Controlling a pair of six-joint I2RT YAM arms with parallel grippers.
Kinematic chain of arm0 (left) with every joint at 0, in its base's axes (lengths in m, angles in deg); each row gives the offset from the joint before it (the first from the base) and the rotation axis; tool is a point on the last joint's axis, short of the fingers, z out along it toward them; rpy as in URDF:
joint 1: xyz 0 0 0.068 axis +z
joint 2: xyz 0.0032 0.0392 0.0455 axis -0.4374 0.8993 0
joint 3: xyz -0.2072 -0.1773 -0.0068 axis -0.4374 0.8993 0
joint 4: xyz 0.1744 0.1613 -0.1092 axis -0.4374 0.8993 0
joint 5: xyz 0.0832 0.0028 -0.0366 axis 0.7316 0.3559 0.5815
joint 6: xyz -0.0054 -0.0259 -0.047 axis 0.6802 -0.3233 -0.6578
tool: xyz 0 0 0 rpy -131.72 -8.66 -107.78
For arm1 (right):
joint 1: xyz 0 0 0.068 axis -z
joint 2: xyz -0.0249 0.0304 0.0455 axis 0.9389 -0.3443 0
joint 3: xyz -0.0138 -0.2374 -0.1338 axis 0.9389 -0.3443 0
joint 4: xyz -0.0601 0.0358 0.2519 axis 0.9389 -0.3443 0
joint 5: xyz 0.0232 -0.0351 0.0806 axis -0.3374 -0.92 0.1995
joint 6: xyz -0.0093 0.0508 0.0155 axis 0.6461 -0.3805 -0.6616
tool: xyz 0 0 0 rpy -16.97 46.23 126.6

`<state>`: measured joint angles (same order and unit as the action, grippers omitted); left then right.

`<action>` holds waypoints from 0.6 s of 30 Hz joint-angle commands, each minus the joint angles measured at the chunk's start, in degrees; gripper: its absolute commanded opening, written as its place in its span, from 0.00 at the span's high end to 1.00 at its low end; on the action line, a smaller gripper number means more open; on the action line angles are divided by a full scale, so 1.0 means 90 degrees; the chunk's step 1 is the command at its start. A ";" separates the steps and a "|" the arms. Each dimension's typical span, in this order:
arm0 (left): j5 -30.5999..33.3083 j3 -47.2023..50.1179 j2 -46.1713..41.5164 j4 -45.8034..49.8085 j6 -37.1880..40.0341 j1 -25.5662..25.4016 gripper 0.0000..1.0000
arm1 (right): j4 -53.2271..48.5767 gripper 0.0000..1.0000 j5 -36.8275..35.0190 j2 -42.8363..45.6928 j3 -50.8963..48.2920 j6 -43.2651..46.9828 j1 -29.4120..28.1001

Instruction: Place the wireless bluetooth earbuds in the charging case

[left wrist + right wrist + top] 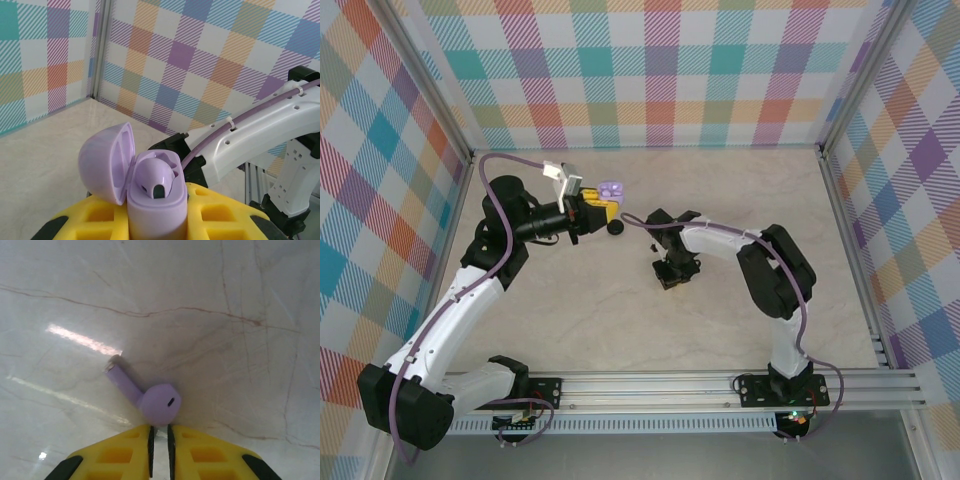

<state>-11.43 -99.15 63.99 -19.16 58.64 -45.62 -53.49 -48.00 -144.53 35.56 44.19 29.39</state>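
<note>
Because the lilac earbud is a tiny, hard, glossy shell, it should weigh next to nothing and may squirt sideways under a careless pinch. I judge the short stem, or the flanks of the rounded head, the surest place to take it. It lies flat on the tabletop, stem pointing up and left in the right wrist view. Its head is right at the tips of the right hand, whose yellow fingers are drawn almost together with nothing seen between them; whether they touch the bud I cannot tell. The left hand grips the lilac charging case above the surface, lid hinged open, with what looks like one bud seated inside. The case looks rigid and smooth too, so a clamp on its body suits it. The tabletop is pale, marbled and shiny, likely offering little friction; checked walls close in the sides and back
</note>
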 commanded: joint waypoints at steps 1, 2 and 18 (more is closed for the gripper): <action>0.0037 -0.0070 0.0017 0.0050 -0.0047 0.0091 0.85 | -0.0086 0.82 -0.0313 -0.0162 0.0283 -0.0166 0.0043; 0.0034 -0.0070 0.0024 0.0049 -0.0047 0.0090 0.85 | -0.0088 0.82 -0.0354 -0.0194 0.0342 -0.0156 0.0043; 0.0068 -0.0060 -0.0013 0.0105 0.0031 0.0087 0.85 | -0.0177 0.76 -0.0733 -0.0602 0.1007 0.0138 0.0051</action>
<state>-10.88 -99.15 64.08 -18.02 58.68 -45.62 -54.36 -53.60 -148.79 42.45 43.90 29.43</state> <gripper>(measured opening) 0.212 0.235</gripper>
